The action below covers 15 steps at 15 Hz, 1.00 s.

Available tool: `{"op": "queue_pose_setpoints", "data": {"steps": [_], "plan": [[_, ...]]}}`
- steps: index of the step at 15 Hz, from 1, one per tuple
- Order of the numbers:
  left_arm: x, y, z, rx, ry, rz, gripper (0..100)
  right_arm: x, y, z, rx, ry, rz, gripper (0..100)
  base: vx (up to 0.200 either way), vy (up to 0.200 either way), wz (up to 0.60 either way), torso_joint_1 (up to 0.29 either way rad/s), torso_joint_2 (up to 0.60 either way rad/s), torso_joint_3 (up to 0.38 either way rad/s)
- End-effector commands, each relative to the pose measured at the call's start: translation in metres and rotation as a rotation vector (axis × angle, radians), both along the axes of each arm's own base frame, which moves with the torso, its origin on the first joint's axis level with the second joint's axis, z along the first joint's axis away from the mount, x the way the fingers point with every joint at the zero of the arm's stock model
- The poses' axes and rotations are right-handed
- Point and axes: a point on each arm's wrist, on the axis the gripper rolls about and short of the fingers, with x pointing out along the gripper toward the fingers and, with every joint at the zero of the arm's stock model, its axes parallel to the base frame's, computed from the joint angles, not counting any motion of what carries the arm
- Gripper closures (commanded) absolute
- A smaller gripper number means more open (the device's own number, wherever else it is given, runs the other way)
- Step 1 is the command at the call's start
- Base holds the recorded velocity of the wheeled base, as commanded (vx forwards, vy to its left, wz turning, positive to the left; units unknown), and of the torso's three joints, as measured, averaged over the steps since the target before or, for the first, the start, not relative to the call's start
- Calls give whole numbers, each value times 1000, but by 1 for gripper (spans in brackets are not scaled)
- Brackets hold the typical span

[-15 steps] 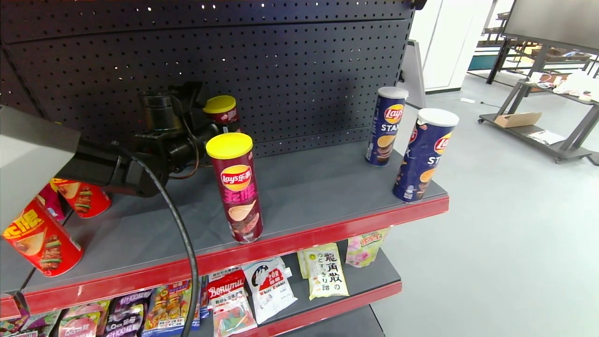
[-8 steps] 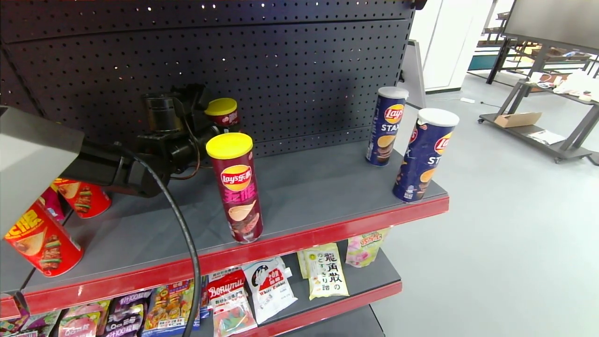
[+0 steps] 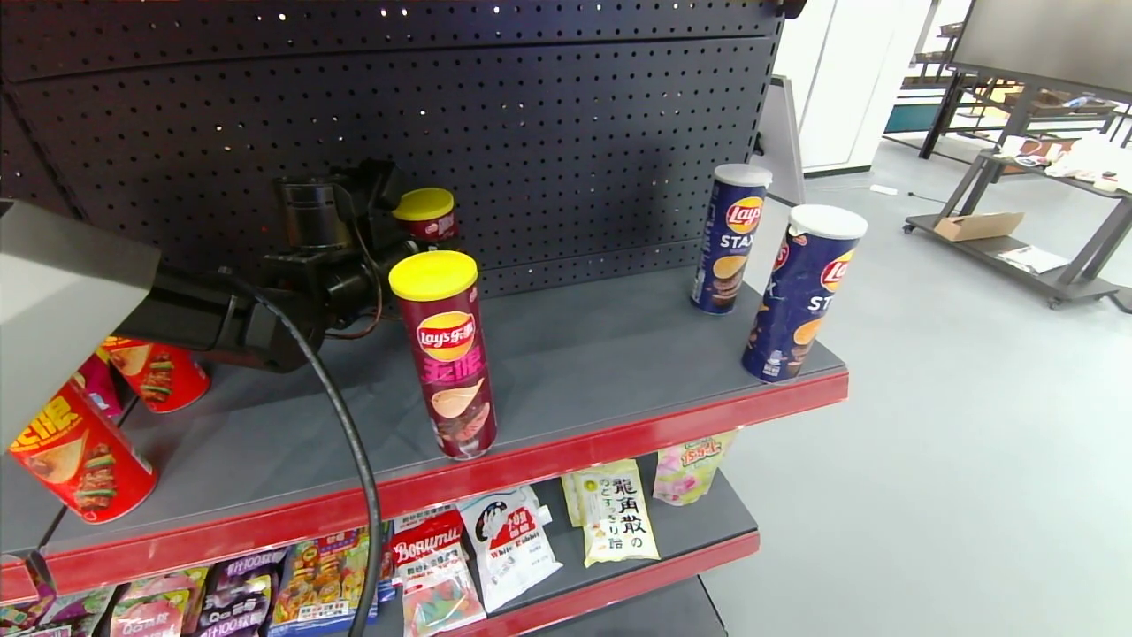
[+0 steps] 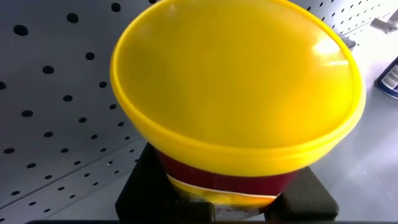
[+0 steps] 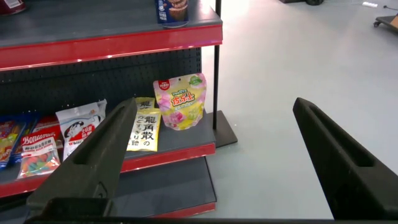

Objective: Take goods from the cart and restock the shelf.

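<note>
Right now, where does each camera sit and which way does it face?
Head: above, looking down at the shelf; the left claw holds a yellow-lidded can by the back panel.
Left wrist: behind the left claw, facing that can's lid.
Right wrist: lower, facing the lower shelf through the open right claw.
Shared: head and right wrist both show the pink bag.

shop — pegboard shelf (image 3: 566, 372) | chip cans (image 3: 447, 354) | snack bags (image 3: 610, 513)
</note>
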Motion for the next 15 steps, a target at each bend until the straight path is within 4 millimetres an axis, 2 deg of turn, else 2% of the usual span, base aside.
{"op": "queue_pose_setpoints", "data": {"steps": [1, 15], "plan": [[-1, 0, 5, -4, -14, 0, 100, 0, 0, 0, 0, 1, 1, 0, 0, 0, 0, 0, 0, 0], [-4, -5, -1, 39, 32, -18, 100, 0, 0, 0, 0, 1, 1, 0, 0, 0, 0, 0, 0, 0]]}}
